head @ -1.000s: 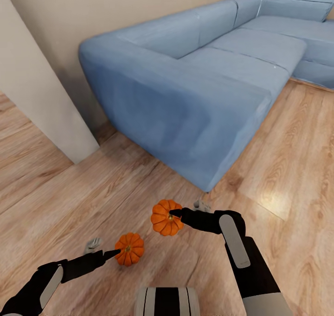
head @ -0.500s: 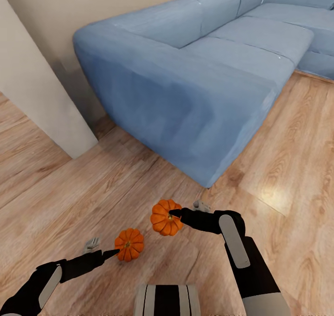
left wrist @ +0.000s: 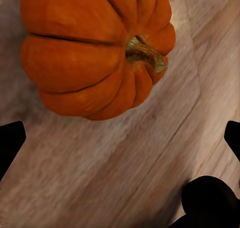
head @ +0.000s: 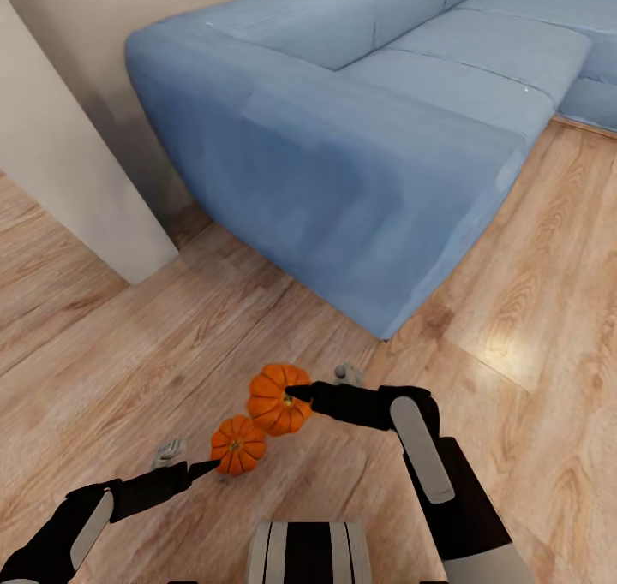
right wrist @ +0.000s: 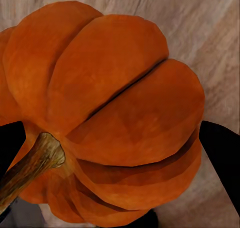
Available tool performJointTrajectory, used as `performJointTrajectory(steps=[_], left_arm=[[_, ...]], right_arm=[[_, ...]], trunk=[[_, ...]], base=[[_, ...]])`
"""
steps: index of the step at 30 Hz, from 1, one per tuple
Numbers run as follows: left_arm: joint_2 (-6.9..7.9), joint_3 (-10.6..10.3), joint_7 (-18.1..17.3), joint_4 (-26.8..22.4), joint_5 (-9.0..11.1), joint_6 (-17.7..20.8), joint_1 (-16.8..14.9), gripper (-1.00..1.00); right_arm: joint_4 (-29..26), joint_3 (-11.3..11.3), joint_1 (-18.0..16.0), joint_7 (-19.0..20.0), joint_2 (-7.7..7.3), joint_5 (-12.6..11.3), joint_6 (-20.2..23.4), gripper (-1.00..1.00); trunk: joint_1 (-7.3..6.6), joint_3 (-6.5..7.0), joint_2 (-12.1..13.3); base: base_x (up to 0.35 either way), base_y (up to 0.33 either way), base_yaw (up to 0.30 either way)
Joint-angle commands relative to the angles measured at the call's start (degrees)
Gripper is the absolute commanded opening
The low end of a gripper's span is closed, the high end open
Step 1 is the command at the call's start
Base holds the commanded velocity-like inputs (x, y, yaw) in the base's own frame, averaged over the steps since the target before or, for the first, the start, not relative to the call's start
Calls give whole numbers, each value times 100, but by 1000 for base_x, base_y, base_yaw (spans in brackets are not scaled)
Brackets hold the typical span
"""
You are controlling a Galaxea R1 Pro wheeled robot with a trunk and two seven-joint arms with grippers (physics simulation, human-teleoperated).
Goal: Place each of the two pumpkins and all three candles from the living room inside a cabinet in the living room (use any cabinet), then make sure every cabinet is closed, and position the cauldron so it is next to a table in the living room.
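Note:
Two orange ribbed pumpkins show low in the head view. The larger-looking pumpkin (head: 274,400) sits between the fingers of my right gripper (head: 324,381), which is shut on it; the right wrist view has this pumpkin (right wrist: 110,107) close up, stem to one side, between the dark fingertips (right wrist: 220,155). The other pumpkin (head: 238,444) rests on the wood floor just past my left gripper (head: 190,460), which is open. In the left wrist view that pumpkin (left wrist: 85,52) lies beyond the spread fingertips (left wrist: 10,143), not between them. The two pumpkins almost touch in the head view.
A large blue corner sofa (head: 360,139) stands close ahead, its near corner about an arm's length off. A beige wall corner (head: 77,190) juts in at the left. Wood floor (head: 531,327) stretches to the right alongside the sofa.
The head view has shifted, so the sofa sits higher and closer. My right gripper has carried its pumpkin leftward, near the floor pumpkin. The left gripper has held still.

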Motion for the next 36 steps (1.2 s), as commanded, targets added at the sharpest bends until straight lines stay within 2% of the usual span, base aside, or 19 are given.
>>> performJointTrajectory(steps=[1,3,6,10,12,14,18,20,23,30,32,36], left_arm=[[2,8,-7,0,30,21,-1,100],[-2,12,-6,0,39,-77,-1,100],[-4,20,-6,0,52,-155,-1,100],[-4,30,-6,2,71,-358,-1,100],[-4,102,-6,6,78,-449,-1,100],[-7,327,-18,13,81,-487,-1,100],[-25,1143,-21,36,67,-516,-1,100],[-29,1319,-11,46,66,-497,-1,100],[-36,1389,-7,58,69,-485,-1,100],[-54,1390,10,70,65,-460,-1,100],[-56,1381,103,70,65,-454,-1,100],[-64,1373,447,70,71,-445,-1,100]], right_arm=[[-183,53,50,30,-2,74,26,-100],[-463,117,336,116,-4,74,26,-100],[-573,142,525,149,-4,74,26,-100],[-591,141,568,157,-4,74,26,-100],[-592,140,572,156,-5,74,26,-100],[-593,140,574,157,-5,74,26,-100],[-593,144,578,158,-5,74,26,-100],[-593,145,585,158,-5,74,26,-100],[-593,148,591,158,2,74,26,-100],[-593,149,593,158,4,74,26,-100],[-593,149,593,158,4,74,26,-100],[-593,149,593,158,4,74,26,-100]], trunk=[[0,-4,-1],[0,-4,-1],[0,-4,-1],[0,-4,-1],[0,-4,-1],[0,-4,-1],[0,-4,-1],[0,-4,-1],[0,-4,-1],[0,-4,-1],[0,-4,-1],[10,-92,-6]], base=[[0,0,0],[0,0,0],[0,0,0],[0,0,0],[0,0,0],[0,0,0],[33,-17,0],[121,-29,0],[68,-8,0],[8,-1,0],[0,0,0],[0,0,0]])
